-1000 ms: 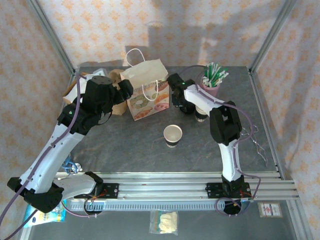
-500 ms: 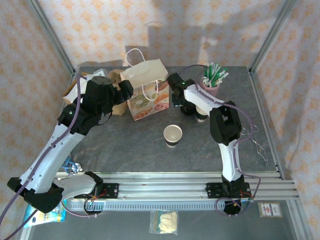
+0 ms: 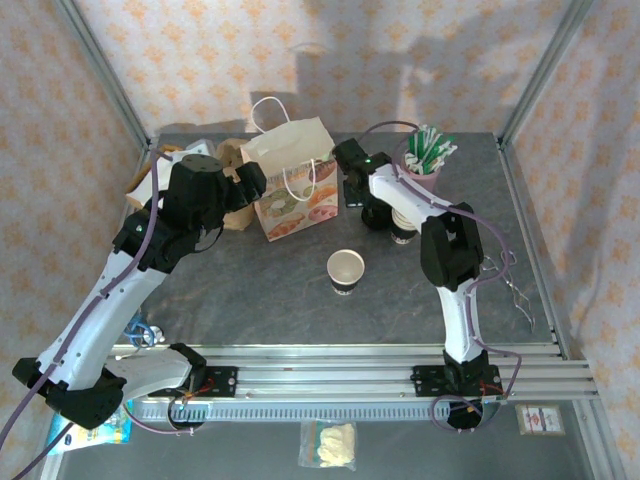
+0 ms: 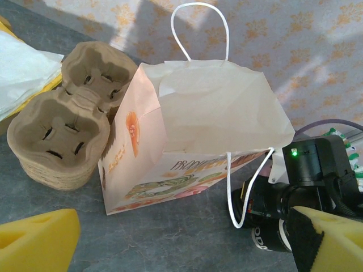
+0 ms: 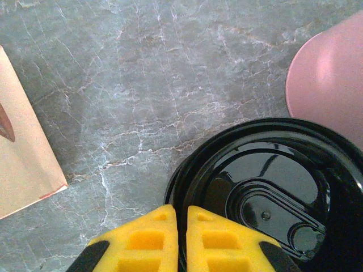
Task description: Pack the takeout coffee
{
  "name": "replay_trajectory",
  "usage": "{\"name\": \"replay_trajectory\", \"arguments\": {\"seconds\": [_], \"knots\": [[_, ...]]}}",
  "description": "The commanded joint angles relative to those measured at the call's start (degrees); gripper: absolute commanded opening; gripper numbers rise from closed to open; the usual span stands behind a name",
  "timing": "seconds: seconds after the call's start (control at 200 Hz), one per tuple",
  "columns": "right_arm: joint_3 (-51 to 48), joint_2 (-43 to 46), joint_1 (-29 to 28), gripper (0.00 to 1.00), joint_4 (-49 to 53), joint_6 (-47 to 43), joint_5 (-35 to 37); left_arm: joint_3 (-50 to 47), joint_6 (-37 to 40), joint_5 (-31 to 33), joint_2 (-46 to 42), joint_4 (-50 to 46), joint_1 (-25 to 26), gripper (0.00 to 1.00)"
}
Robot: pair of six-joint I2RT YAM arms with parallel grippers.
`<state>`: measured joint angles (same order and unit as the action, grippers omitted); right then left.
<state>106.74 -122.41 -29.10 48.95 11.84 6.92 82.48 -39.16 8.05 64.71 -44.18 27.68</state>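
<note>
The takeout coffee cup (image 3: 346, 270), white with a dark lower band, stands lidless in mid-table. A glossy black lid (image 5: 266, 209) lies under my right gripper (image 5: 181, 238), whose yellow fingers are shut on its near rim. From above, that right gripper (image 3: 372, 212) sits between the printed paper bag (image 3: 290, 185) and the pink cup. My left gripper (image 4: 181, 249) hangs open just before the open bag (image 4: 210, 119), with nothing between its fingers (image 4: 34, 241). Seen from above, the left gripper (image 3: 248, 182) is at the bag's left side.
A stack of brown pulp cup carriers (image 4: 62, 130) lies left of the bag. A pink cup (image 3: 425, 170) of green straws stands at the back right, and a stack of paper cups (image 3: 403, 232) beside the right arm. The bag's white handle (image 4: 238, 187) hangs toward the right gripper.
My right gripper's fingers have closed onto the black lid's rim, and its wrist has shifted slightly toward the back. The left arm and the cup have not moved.
</note>
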Motion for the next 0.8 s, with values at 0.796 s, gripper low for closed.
{"name": "replay_trajectory", "arguments": {"seconds": [0.796], "knots": [[6.0, 29.9, -0.2, 0.11, 6.1, 6.1, -23.9, 0.1, 23.0, -23.6, -12.5, 14.2, -0.4, 0.99]]}}
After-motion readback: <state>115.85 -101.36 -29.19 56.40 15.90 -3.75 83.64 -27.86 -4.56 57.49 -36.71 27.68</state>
